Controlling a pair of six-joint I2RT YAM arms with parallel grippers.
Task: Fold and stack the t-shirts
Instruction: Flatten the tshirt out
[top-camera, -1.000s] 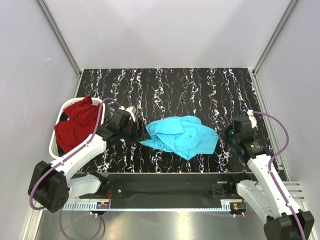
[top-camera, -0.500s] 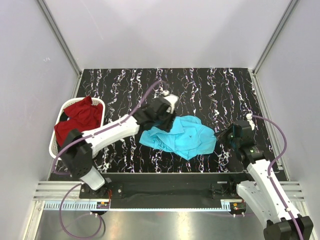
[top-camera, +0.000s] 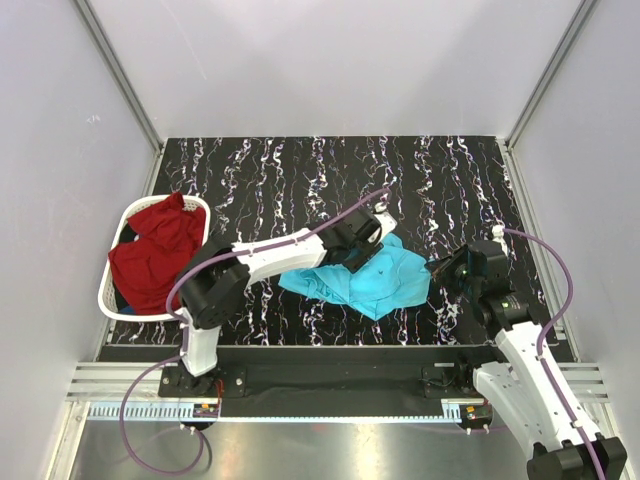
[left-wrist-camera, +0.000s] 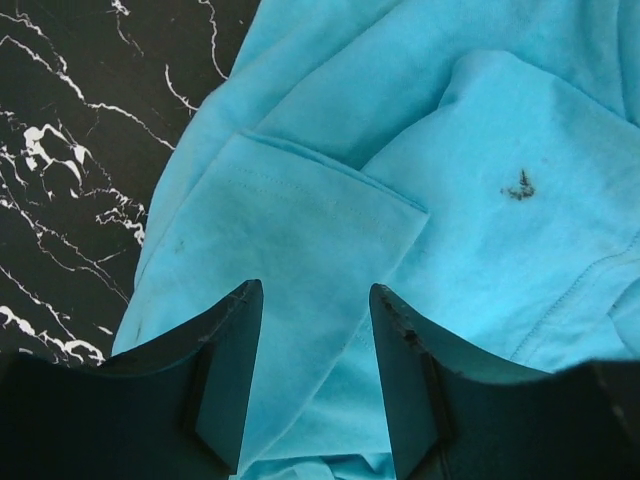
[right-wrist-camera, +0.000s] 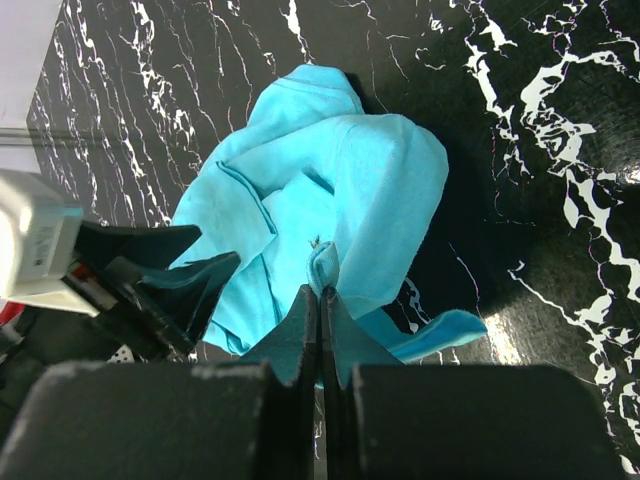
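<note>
On the table (top-camera: 250, 170) the turquoise t-shirt (top-camera: 370, 278) is laid crumpled, long axis left to right; the dark red t-shirt (top-camera: 155, 255) is heaped in the basket (top-camera: 107, 285). The left gripper (left-wrist-camera: 316, 300) is held spread directly above the turquoise cloth; the right gripper (right-wrist-camera: 320, 295), fingers pressed together and pinching the cloth, is set at its right edge

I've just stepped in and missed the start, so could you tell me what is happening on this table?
The left gripper hangs open over the crumpled turquoise shirt on the black table, gripping nothing. The right gripper, shut, sits at that shirt's right edge and holds it pinched. The dark red shirt lies in the white basket at the left. Nothing is folded yet.
</note>
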